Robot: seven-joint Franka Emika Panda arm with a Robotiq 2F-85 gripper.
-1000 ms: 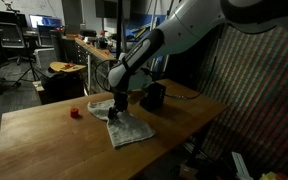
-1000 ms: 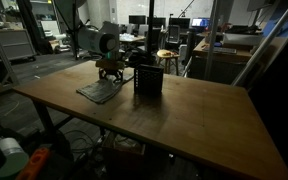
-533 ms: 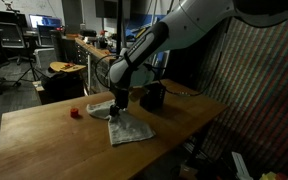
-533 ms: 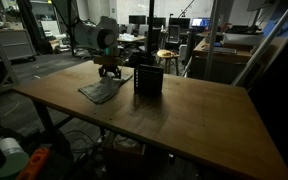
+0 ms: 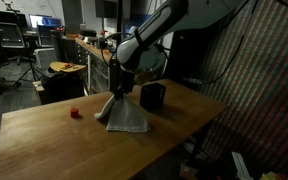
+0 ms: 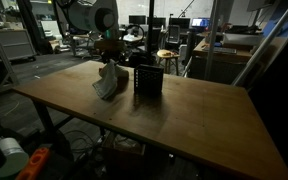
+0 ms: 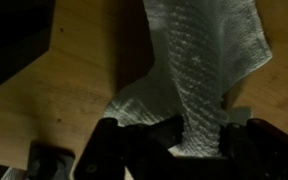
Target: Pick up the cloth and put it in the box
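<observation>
The light grey-white soft fabric cloth (image 5: 124,112) hangs clamped between the fingers of the gripper (image 5: 121,88), just beside the black mesh-sided cube box (image 5: 153,96). Its hem seems to rest on the bare wooden table (image 5: 44,140). It is best raised above the box's rim before being carried across. A dim lab with desks lies beyond the box.

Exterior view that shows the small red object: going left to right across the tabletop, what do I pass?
small red object → cloth, partly lifted off the table → black box
</observation>
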